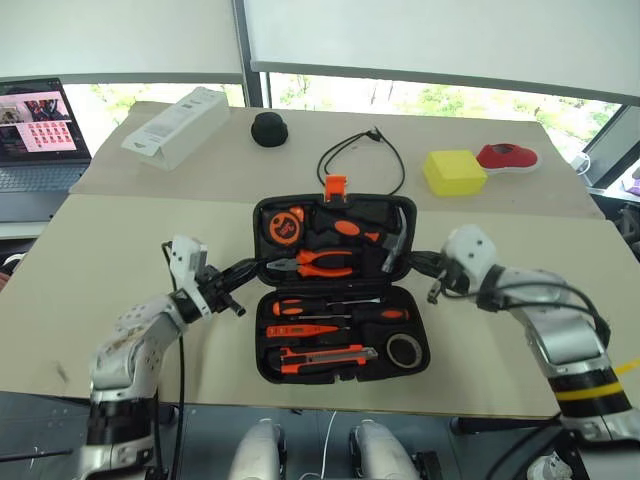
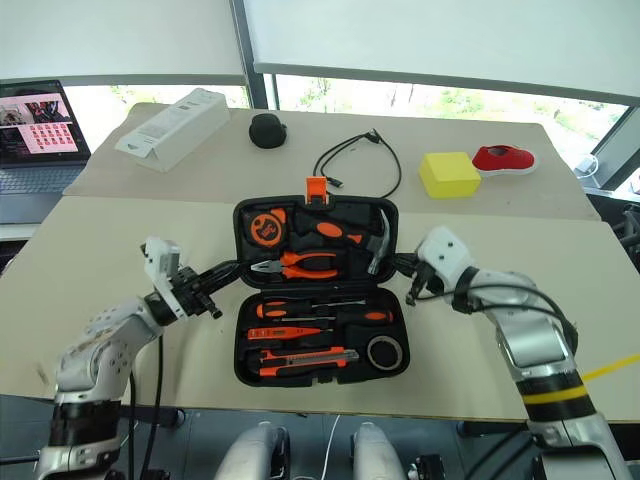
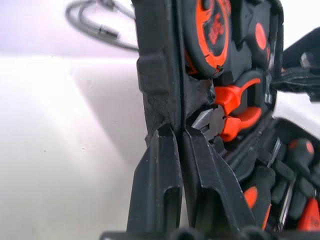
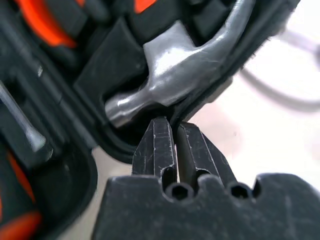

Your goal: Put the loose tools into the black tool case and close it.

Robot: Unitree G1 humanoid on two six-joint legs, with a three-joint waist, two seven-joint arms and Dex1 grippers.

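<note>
Black tool case (image 1: 340, 290): lying open on the near beige table (image 1: 120, 260), hinge running across the middle, orange latch (image 1: 336, 185) standing up at the far edge.
Far half: holding tape measure (image 1: 285, 226), orange-handled pliers (image 1: 315, 263), hammer (image 1: 394, 240).
Near half: holding two slim screwdrivers (image 1: 335, 308), orange tester pen (image 1: 300, 330), utility knife (image 1: 325, 355), dark tape roll (image 1: 404, 349), each sitting in its moulded slot.
Left gripper (image 1: 262, 266): reaching level to the far half's left rim; left wrist view showing fingers (image 3: 160, 185) pinching shut on that rim, plier jaws just behind, a closeness the head views are not resolving.
Right gripper (image 2: 398, 264): reaching to the far half's right rim; right wrist view showing fingers (image 4: 159, 147) closed together at the rim beside the hammer head (image 4: 170, 75); actual clamping of the rim not discernible.
Head views additionally showing, on the far table: black cable (image 1: 360, 155), small round black object (image 1: 268, 128), white carton (image 1: 176, 126), yellow box (image 1: 454, 171), red item (image 1: 507, 155); laptop (image 1: 35, 130) at left.
</note>
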